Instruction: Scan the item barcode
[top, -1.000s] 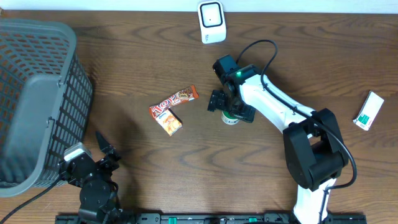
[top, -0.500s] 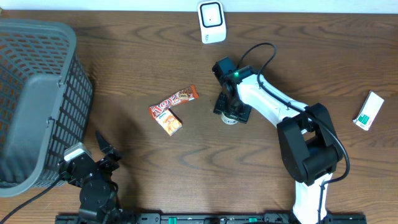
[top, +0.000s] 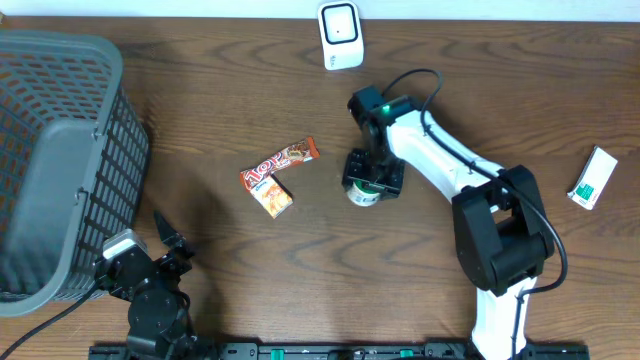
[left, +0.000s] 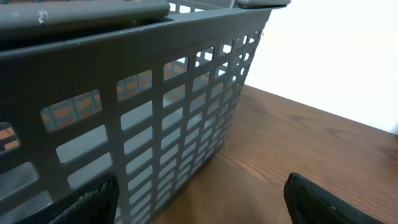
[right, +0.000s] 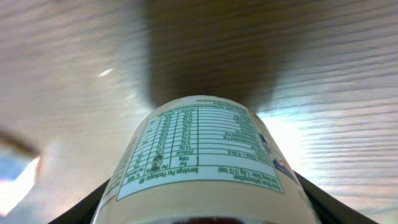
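- R gripper (top: 368, 184) mid-table, clamped on a small bottle (top: 362, 195). From overhead the gripper covers most of it; only a green-and-white end pokes out toward the table's front edge.
- R wrist cam: bottle (right: 199, 149) fills the lower middle of the frame, cream body, label w/ green nutrition table. Dark fingers (right: 323, 202) press both sides, cut off at the bottom edge. No barcode visible on this face; print too small to read.
- Scanner (top: 340, 35): white, at the back edge, well apart from the bottle.
- L gripper (top: 172, 240) front-left beside the grey basket (top: 120, 150), jaws wide, nothing between. L wrist cam shows mostly the basket wall (left: 155, 112); inside can't be made out.
- Snack bar (top: 280, 160) and orange packet (top: 275, 197) touching, left of the bottle.
- White-green box (top: 593, 178) far right; text unreadable.
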